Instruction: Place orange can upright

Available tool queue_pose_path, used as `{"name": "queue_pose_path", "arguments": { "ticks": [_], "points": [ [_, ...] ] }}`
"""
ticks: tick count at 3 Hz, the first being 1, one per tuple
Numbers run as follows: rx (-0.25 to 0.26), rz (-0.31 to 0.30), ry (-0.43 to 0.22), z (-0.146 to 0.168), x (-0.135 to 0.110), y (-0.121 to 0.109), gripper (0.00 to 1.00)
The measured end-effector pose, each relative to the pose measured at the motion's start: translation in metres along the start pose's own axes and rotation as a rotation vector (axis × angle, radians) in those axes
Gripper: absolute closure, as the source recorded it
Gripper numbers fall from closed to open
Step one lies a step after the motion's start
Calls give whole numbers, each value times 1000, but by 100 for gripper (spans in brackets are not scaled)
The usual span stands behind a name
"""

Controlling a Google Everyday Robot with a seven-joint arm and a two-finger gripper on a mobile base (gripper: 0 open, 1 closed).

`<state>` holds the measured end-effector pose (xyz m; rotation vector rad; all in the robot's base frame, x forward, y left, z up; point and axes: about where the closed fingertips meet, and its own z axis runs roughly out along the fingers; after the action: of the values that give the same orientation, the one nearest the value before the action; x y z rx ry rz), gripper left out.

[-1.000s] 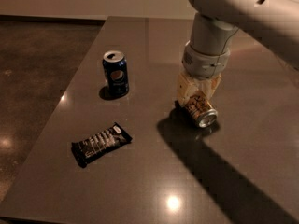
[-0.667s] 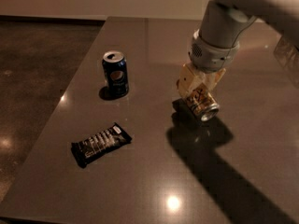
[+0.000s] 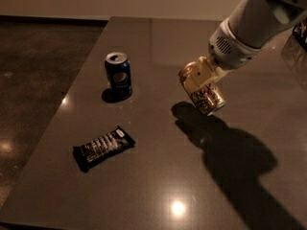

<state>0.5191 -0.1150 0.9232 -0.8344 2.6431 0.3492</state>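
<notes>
The gripper (image 3: 200, 83) hangs over the right half of the table (image 3: 158, 42), at the end of the pale arm (image 3: 254, 23) that comes down from the upper right, and it is clenched on the orange can (image 3: 209, 99). Its light-coloured fingers (image 3: 194, 80) wrap the can's upper body. The can is held on a slant, one silver end pointing down toward the near right and the other up toward the far left. Judging by the dark shadow (image 3: 225, 152) lying apart from it on the table, it is in the air rather than resting on the surface. The step in hand looks like turning the can upright and setting it down. To do that well, the wrist should rotate until the can's long axis is plumb before any descent begins, because a slanted can that meets the table on its rim will tip or skate away. The lowering should be slow and straight, onto the bare stretch of table beneath the gripper. That spot is well apart from the blue can (image 3: 118, 75) standing upright to the left and from the candy bar (image 3: 103, 146) lying nearer the front edge, so neither gets in the way. The grip should stay firm until the bottom end sits flat — only then should the fingers part. The retreat should go straight up, so that a finger does not drag the can over. The table looks glossy, so a smooth can could slide on it if nudged sideways.
</notes>
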Motion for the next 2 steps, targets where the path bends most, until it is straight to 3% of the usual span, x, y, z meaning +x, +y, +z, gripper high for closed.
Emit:
{"name": "queue_pose_path", "arguments": {
  "ticks": [2],
  "points": [
    [-103, -103, -327, -7, -6, 10, 100]
  ]
}}
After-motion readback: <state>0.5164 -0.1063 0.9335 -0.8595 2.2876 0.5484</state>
